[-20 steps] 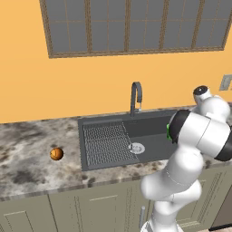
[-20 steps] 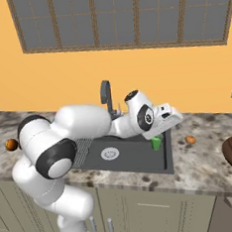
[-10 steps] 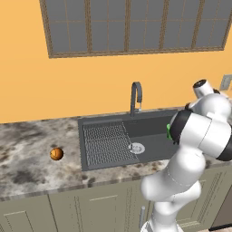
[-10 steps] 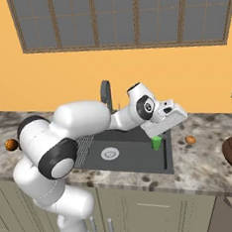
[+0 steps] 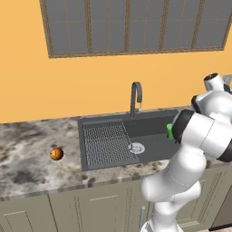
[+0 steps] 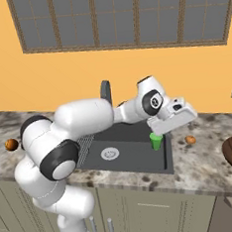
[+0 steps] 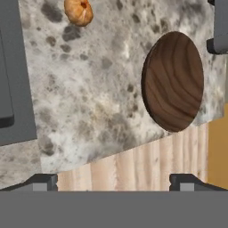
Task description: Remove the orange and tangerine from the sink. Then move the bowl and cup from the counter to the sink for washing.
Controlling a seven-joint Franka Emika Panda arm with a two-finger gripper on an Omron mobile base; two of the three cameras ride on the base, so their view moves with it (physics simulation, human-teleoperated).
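Hovering with jaws spread wide and empty, my gripper (image 6: 180, 116) looks onto speckled granite counter (image 7: 89, 89), where the round reddish-brown wooden bowl (image 7: 173, 81) rests; the small green cup (image 6: 155, 140) stands inside the dark grey sink (image 6: 129, 154).

Open counter (image 7: 89, 102) around bowl (image 7: 173, 82), one fruit (image 7: 79, 12) near sink (image 7: 15, 80)

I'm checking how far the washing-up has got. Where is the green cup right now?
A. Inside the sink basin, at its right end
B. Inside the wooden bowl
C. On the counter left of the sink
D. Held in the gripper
A: the cup stands upright inside the sink, at the basin's right end, while the bowl remains on the counter.
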